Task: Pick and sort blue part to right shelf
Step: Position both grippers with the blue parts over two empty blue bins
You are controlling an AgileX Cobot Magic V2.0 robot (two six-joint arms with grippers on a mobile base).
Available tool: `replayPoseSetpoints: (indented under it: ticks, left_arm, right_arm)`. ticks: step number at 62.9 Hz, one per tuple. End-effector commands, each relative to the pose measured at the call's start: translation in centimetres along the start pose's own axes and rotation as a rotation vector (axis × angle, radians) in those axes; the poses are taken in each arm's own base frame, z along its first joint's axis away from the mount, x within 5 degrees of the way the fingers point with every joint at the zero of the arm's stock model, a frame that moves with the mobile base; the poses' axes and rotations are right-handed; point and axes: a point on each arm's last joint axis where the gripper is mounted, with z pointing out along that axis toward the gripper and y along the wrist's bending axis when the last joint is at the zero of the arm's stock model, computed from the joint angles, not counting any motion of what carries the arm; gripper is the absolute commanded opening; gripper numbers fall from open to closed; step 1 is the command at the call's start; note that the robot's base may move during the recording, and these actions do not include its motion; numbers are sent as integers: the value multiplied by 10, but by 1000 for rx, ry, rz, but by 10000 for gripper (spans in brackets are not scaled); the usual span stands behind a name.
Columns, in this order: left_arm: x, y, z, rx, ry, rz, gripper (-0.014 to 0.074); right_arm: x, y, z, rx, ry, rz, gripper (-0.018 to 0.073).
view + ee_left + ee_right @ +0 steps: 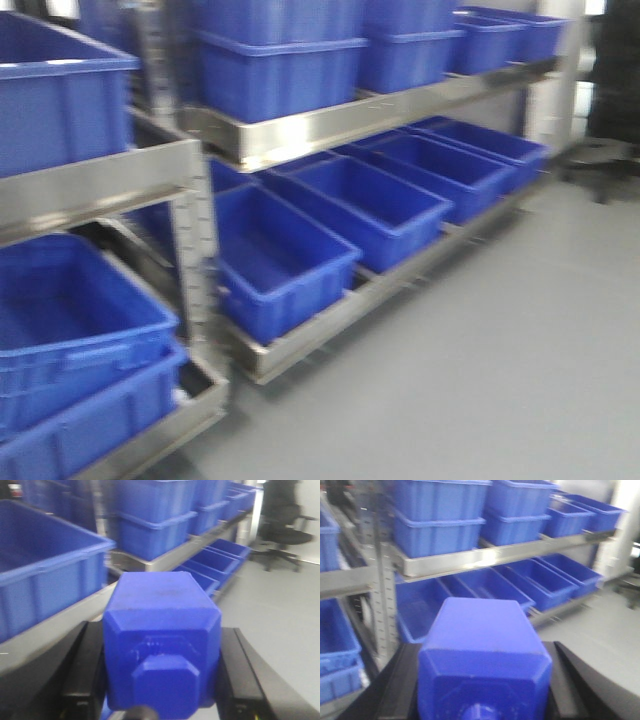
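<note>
Carry step. Blue part is clamped by left gripper; similar block is clamped by right gripper. Right shelf is not yet faced; turning and driving up to it is required next.

Probably a warehouse storeroom: steel shelf racks, blue bins.

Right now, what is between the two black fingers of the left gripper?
The small deep-blue bottle-shaped block fills that gap, touching both black fingers; the left wrist view shows it.
</note>
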Motion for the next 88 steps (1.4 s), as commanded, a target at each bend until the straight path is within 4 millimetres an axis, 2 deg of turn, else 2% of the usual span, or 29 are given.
replayPoseSetpoints:
  ticks: [1, 88]
  left_arm:
    - [-19, 2, -3, -26, -109, -14, 332]
    - [-19, 2, -3, -26, -109, -14, 332]
  right_arm:
    - [-18, 0, -1, 2, -113, -24, 393]
    - [-18, 0, -1, 2, -113, -24, 393]
